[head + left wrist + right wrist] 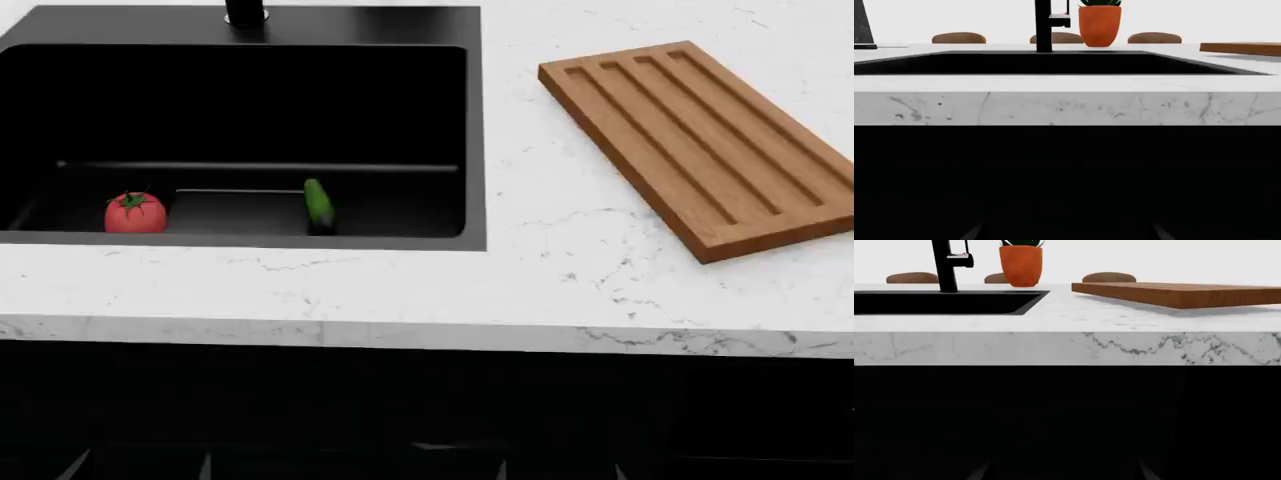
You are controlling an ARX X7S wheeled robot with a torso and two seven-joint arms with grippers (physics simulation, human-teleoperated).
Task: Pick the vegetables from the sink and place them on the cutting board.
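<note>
Fingers of both grippers show at the bottom of the views, set wide apart, so both are open; nothing is held.
The tomato and cucumber lie apart on the sink floor; the cutting board waits alongside. Best rise clear of the rim, then descend straight onto one vegetable.

Faint pale grey slanted edges low in all three views, otherwise body unseen

- Head view: fingertips of both grippers visible at bottom edge
- Both wrist cams sit low, just above counter-top height, aimed level at its front
- Gripper fingers visible low in both wrist views, wide apart, so open
</note>
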